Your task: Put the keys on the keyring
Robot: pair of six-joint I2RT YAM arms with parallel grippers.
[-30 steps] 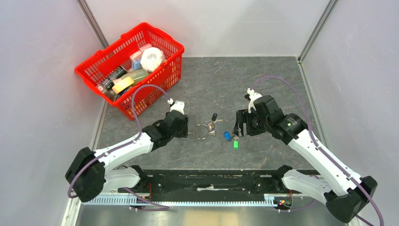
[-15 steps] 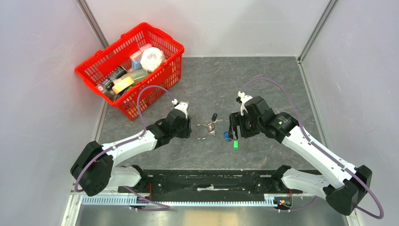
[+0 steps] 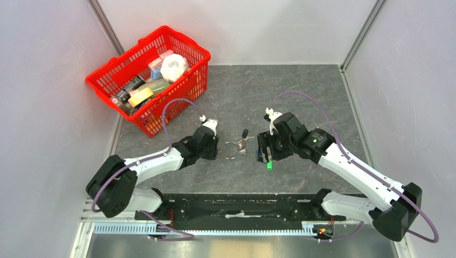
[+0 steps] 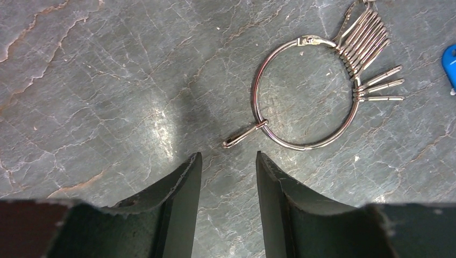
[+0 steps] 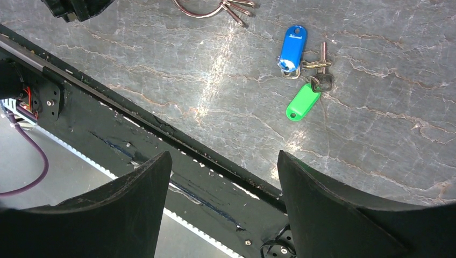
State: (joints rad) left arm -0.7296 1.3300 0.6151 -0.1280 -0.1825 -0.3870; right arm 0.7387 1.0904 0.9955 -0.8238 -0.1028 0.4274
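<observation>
the grey stone-patterned desk [image 3: 301, 91] carries a red basket [image 3: 177, 94] at its far left, filled with packets. the left claw [image 4: 227, 158] sits low over the desk, its jaws apart with nothing between them, tips just short of the keyring [image 4: 255, 97]. the keyring lies flat on the desk between the two claws, with a fan of small silver clips [image 4: 371, 48] threaded on it. the right claw [image 5: 223, 161] hangs wide open and empty above the loose keys [image 5: 309, 75]: a blue tag [image 5: 292, 48], a green tag [image 5: 302, 102] and their two silver keys [image 5: 322, 54], bunched together on the desk near the ring, not on it.
</observation>
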